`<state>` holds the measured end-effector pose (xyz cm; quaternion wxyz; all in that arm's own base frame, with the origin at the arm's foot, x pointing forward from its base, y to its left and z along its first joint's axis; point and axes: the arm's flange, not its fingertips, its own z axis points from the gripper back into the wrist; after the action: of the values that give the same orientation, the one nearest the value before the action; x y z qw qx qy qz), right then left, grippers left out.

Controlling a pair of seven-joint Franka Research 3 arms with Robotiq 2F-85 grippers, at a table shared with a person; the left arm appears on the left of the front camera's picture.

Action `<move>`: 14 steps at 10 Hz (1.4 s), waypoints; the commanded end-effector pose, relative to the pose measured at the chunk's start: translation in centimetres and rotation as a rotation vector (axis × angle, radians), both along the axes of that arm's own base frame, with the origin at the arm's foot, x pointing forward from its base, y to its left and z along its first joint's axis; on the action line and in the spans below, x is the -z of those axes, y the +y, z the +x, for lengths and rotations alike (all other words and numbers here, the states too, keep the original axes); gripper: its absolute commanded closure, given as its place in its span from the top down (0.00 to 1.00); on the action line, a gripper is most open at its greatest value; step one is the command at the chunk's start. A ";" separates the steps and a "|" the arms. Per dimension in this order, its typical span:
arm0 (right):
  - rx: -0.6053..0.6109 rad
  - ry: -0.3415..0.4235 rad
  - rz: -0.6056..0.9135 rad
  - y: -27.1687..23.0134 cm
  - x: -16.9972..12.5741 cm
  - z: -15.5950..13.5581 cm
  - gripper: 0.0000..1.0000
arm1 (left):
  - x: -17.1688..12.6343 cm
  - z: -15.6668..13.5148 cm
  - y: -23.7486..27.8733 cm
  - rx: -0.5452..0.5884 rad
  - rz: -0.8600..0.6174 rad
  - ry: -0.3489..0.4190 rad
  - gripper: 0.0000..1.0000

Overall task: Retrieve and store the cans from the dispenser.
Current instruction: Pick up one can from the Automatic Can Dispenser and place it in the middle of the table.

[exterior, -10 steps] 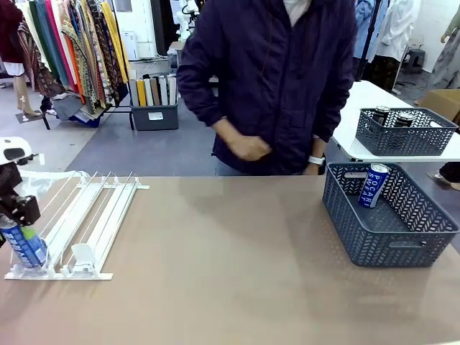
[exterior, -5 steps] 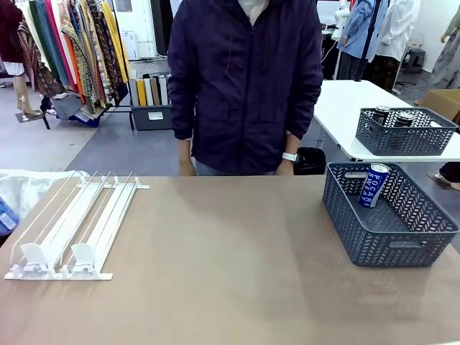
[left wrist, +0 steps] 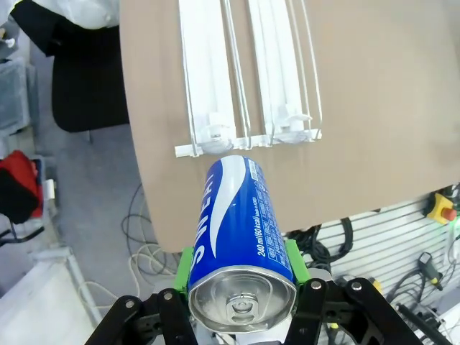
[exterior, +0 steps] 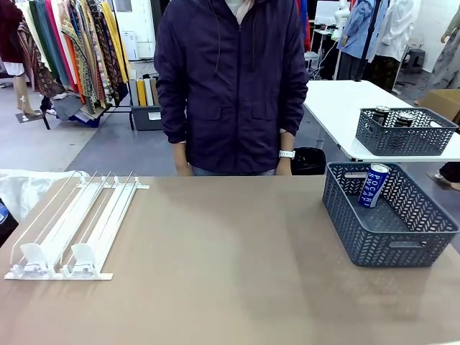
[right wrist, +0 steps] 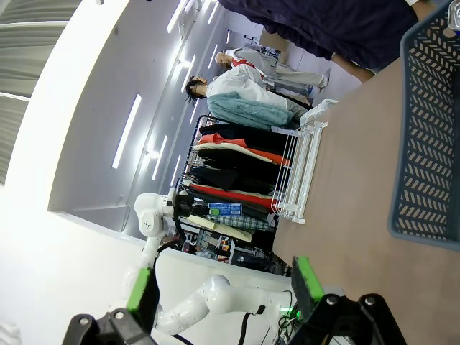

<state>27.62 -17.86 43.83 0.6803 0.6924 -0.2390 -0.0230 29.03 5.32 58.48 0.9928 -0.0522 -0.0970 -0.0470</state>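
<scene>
Blue can [left wrist: 241, 237] sits clamped in my left end effector [left wrist: 243, 269], beside the dispenser [left wrist: 248, 79]. My right end effector [right wrist: 224, 287] gapes, holding nothing, near the basket [right wrist: 424, 129].

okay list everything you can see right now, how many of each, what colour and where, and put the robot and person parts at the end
Blue can: one, blue and white with silver top, clamped in the left gripper above the table edge.
Can in basket: one, blue, leaning inside the near basket.
Dispenser: one, white, table's left side, rails bare.
Grey basket: one, dark grey, table's right side.
Far basket: one, dark grey, on the white table behind, dark cans inside.
Table: one, brown.
Left gripper: black with green pads, shut on the blue can.
Right gripper: black with green pads, open, holding nothing.
Person: one, dark jacket, standing at the far side.
</scene>
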 end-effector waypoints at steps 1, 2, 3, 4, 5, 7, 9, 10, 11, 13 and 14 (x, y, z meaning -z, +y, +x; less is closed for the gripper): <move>-0.008 -0.010 0.000 0.0 -0.2 -0.1 1.00 | -0.3 0.0 -0.3 0.004 0.016 -0.004 0.00; -0.008 -0.010 0.000 0.0 -0.2 -0.1 1.00 | 0.0 0.0 0.0 0.000 0.000 0.000 0.00; -0.008 -0.010 0.000 0.0 -0.2 -0.1 1.00 | -0.1 1.8 -3.4 0.047 0.032 -0.001 0.00; -0.008 -0.010 0.000 0.0 -0.2 -0.1 1.00 | -0.3 4.5 -8.5 0.126 0.045 -0.030 0.00; -0.008 -0.010 0.000 0.0 -0.2 -0.1 1.00 | -0.2 6.8 -14.0 0.163 0.098 -0.054 0.00; -0.008 -0.010 0.000 0.0 -0.2 -0.1 1.00 | 2.5 9.6 -25.7 0.370 0.161 -0.064 0.00; -0.008 -0.010 0.000 0.0 -0.2 -0.1 1.00 | 6.4 9.6 -35.8 0.690 0.149 0.010 0.00; -0.008 -0.010 0.000 0.0 -0.2 -0.1 1.00 | 8.9 9.3 -40.2 0.797 0.147 0.007 0.00; -0.008 -0.010 0.000 0.0 -0.2 -0.1 1.00 | 11.8 9.5 -43.9 0.838 0.151 -0.020 0.00; -0.008 -0.010 0.000 0.0 -0.2 -0.1 1.00 | 16.2 11.5 -48.5 0.769 0.221 -0.030 0.00; -0.008 -0.010 0.000 0.0 -0.2 -0.1 1.00 | 16.9 12.3 -49.1 0.756 0.247 -0.014 0.00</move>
<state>27.62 -17.85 43.86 0.6804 0.6923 -0.2391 -0.0227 39.76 -42.92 40.31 0.8918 0.0093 -0.0659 -0.4476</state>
